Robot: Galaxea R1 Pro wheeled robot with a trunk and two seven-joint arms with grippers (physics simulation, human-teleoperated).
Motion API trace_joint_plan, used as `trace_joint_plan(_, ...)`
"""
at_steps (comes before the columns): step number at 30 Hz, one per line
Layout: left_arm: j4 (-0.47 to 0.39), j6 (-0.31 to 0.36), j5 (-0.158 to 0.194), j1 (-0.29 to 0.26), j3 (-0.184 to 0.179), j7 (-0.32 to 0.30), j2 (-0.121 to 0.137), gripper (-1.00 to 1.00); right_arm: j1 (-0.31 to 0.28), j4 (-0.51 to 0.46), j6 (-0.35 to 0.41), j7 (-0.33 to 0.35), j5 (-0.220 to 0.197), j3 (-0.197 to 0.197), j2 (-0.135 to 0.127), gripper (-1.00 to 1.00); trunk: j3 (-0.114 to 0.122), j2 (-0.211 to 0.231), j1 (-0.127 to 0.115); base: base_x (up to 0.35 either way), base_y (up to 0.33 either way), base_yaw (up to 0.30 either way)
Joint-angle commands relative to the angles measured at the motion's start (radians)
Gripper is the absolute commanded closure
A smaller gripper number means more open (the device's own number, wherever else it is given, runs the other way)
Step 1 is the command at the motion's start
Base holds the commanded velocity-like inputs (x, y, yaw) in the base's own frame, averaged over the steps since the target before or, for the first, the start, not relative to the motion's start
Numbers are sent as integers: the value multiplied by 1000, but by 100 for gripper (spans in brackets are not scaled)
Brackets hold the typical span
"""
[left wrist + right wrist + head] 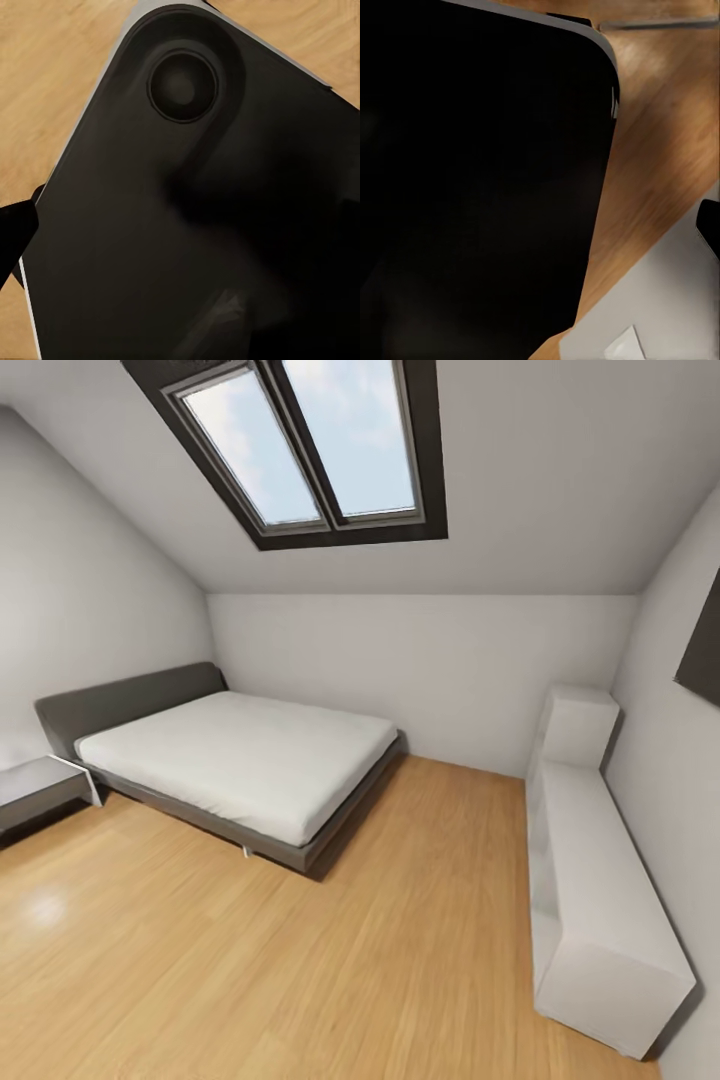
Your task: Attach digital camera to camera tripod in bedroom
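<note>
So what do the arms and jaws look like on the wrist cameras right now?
Left wrist view: a matte black rounded panel with a round recess and thin grey rim. Right wrist view: a similar black panel. A small black tip at each view's edge may be jaws; unclear.

Grey bed (240,760), light wood floor (300,970)

1. Floor (400,950): light wood planks, smooth, semi-gloss; glare patch at 8 o'clock.
2. Bed (240,760): matt pale cloth mattress, grey fabric-look frame and headboard.
3. Shelf unit (600,900) at 4 o'clock: smooth matt white.
4. Walls (420,660): matt pale grey.
5. Skylight (310,445): dark matt frame, clear glass.
6. Wrist views: smooth matt black panel (187,225) over wood floor.
</note>
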Motion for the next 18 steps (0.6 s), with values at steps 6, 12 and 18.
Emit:
trace_joint_plan(6, -1, -1, 4, 0, -1, 0, 0, -100, 0, 0, -2, 0, 8, 0, 0, -100, -1, 0, 0, 0, 0, 202)
trace_joint_plan(12, -1, -1, 4, 0, -1, 0, 0, -100, 0, 0, -2, 0, 8, 0, -1, -100, -1, 0, 0, 0, 0, 78)
trace_joint_plan(18, -1, -1, 4, 0, -1, 0, 0, -100, 0, 0, -2, -1, 8, 0, -2, -100, -1, 0, 0, 0, 0, 20)
